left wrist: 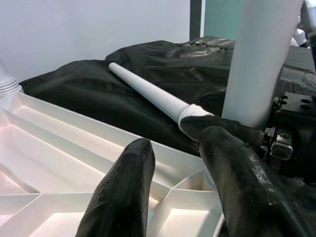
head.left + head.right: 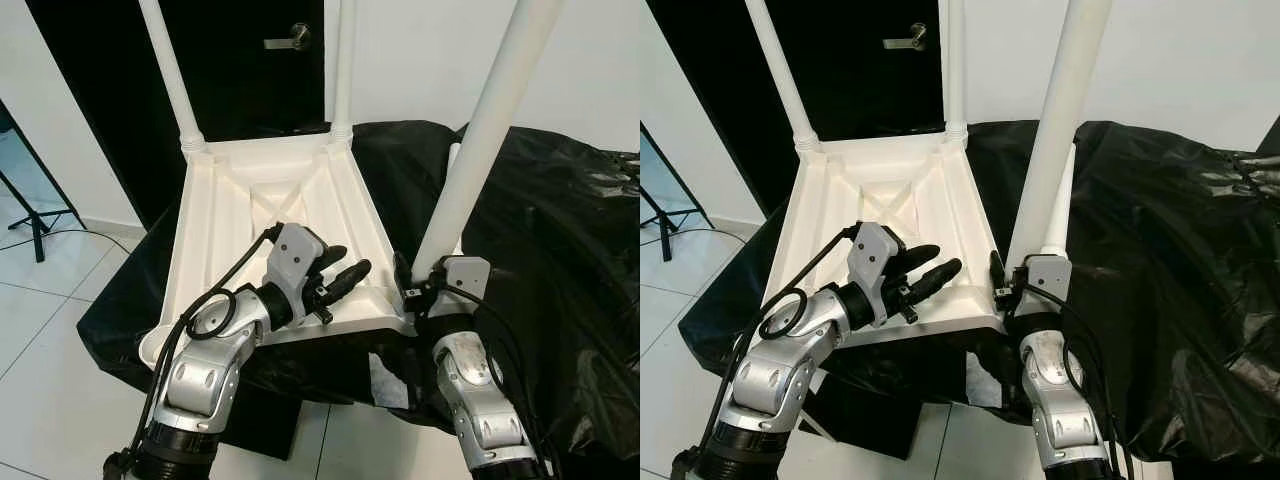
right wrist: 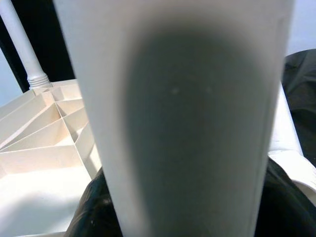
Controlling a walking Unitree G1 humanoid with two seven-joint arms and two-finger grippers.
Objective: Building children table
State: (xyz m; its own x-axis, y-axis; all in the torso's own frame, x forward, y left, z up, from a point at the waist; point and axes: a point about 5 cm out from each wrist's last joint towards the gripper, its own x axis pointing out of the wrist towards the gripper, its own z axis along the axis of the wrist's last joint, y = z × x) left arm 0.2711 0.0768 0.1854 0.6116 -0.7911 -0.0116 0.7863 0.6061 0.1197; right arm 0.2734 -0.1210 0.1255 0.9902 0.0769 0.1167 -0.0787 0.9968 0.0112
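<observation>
Right claw clamps third leg at tabletop's near right corner socket; needs seating. Left claw open, empty. Spare leg waits.

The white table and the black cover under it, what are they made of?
The upside-down table top looks like moulded plastic: smooth, slightly glossy, with stiffening ribs underneath. The table leg in the right gripper looks the same. The black cover seems thin plastic sheeting, crinkled and shiny.

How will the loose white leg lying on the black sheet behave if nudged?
The loose leg is round and tapered, so it would probably roll in a curve. It looks like stiff, hollow plastic, likely light. The crumpled black sheet may check its roll.
</observation>
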